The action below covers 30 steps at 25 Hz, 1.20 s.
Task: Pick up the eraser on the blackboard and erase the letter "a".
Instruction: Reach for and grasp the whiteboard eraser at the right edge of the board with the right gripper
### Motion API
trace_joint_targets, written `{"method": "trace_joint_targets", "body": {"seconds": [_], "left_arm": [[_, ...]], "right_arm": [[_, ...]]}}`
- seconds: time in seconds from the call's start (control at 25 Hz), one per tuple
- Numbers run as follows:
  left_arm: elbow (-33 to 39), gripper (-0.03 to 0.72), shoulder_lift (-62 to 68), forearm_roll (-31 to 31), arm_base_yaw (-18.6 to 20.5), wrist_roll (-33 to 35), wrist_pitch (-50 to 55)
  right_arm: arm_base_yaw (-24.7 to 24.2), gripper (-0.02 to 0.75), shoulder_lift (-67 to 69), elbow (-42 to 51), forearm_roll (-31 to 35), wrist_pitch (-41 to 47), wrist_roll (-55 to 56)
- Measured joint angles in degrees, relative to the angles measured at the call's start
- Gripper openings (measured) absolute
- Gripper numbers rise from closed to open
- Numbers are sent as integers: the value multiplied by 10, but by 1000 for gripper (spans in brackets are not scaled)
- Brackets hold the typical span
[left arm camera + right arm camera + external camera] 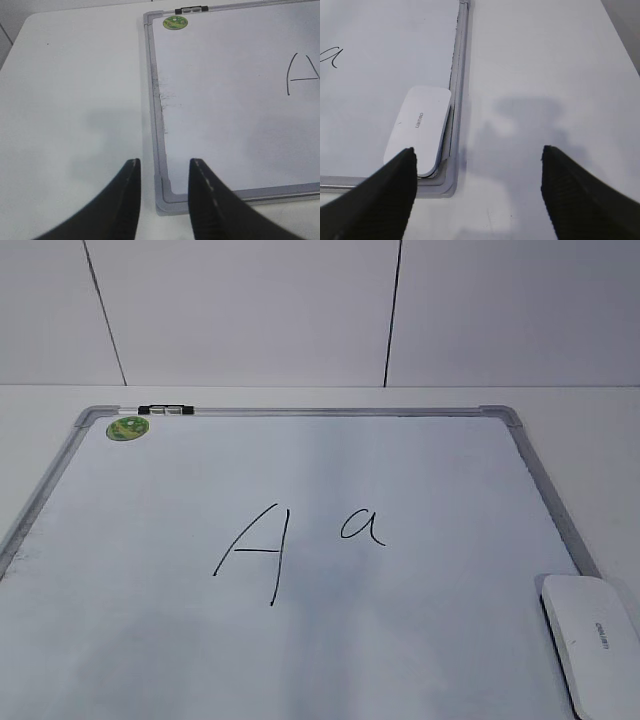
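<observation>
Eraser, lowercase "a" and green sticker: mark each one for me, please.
eraser [417, 130]: right wrist view, middle of its white top, beside the lettering.
lowercase "a" [362, 526]: exterior view, on the marker stroke of its bowl.
green sticker [175, 22]: left wrist view, centre of the round sticker.

White blackboard w/ grey frame, green sticker, black letter "a"; white eraser, grey lettering.

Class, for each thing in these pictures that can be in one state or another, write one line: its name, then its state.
eraser: lying flat in the board's near right corner, not gripped
letter "a": whole, not erased
capital "A": whole
blackboard: flat on the table
left gripper: open, empty
right gripper: wide open, empty
</observation>
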Motion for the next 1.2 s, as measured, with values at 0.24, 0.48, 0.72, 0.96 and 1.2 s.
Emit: {"method": "trace_joint_targets", "body": {"seconds": [0.24, 0.48, 0.72, 0.96, 1.2], "left_arm": [[0, 245, 0, 0, 0, 0, 0], [0, 245, 0, 0, 0, 0, 0], [0, 244, 0, 0, 0, 0, 0], [0, 245, 0, 0, 0, 0, 0], [0, 245, 0, 0, 0, 0, 0]], "right_arm": [[0, 592, 0, 0, 0, 0, 0], [0, 592, 0, 0, 0, 0, 0], [0, 592, 0, 0, 0, 0, 0], [0, 592, 0, 0, 0, 0, 0], [0, 592, 0, 0, 0, 0, 0]]}}
